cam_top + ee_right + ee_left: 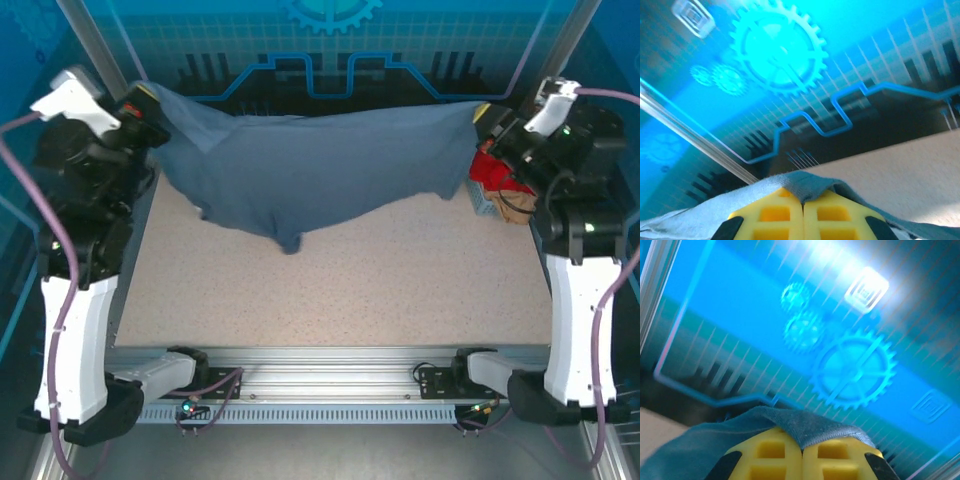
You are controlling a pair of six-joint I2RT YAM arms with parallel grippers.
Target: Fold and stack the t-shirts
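Observation:
A large slate-blue t-shirt [310,160] hangs stretched across the back of the table, its lower edge drooping onto the tabletop near the middle. My left gripper [147,103] is shut on its left corner, high at the back left. In the left wrist view the yellow fingers [771,455] pinch the blue hem [815,427]. My right gripper [482,115] is shut on the right corner at the back right. The right wrist view shows blue cloth [810,182] clamped between the yellow fingers [832,215]. A red t-shirt [497,170] lies bunched under the right arm.
A small basket [487,203] sits at the table's right edge beneath the red cloth, with a brownish cloth [520,205] beside it. The speckled tabletop [340,290] stretches bare toward the near rail [330,375]. A blue patterned backdrop [330,40] closes the rear.

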